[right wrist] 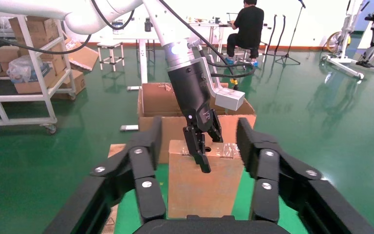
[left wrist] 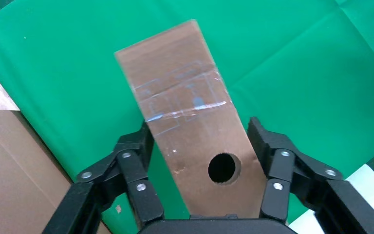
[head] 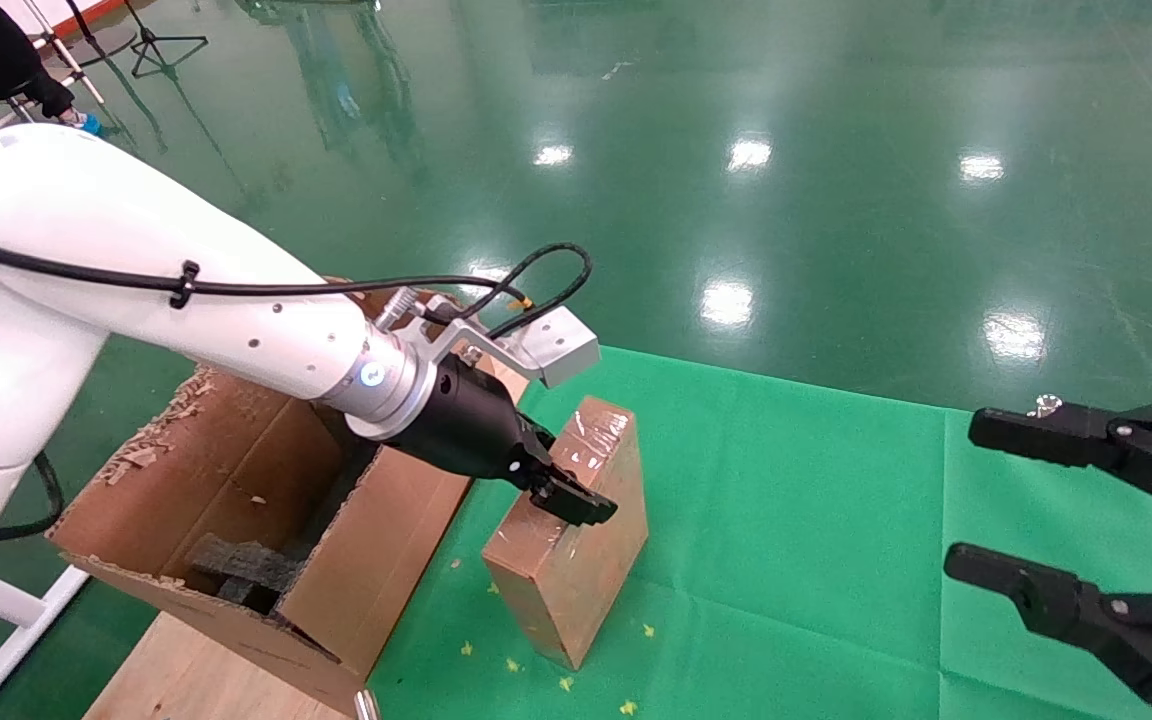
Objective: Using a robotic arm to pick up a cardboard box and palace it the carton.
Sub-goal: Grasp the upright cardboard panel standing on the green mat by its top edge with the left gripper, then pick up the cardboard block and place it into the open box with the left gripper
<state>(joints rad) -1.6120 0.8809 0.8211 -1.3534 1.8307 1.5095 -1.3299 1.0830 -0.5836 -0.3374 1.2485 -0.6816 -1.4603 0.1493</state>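
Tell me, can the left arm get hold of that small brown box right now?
Probably yes. The left gripper is already at the small cardboard box, its open fingers on either side of the box's narrow top, and nothing lies between them. The carton sits clear to one side.

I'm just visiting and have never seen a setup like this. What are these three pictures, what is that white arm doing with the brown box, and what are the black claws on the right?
All three pictures show one robot at one moment. The wide view is from a camera on its head; the other two are from cameras on its wrists.

The white robotic arm is the robot's left arm. Its left gripper has its black fingers on either side of the cardboard box, which stands on a green cloth. The left wrist view shows the box's round hole and glossy tape.

Beside the box is the carton with black foam inside.

The right gripper is the black claws: open, holding nothing, off to the side.
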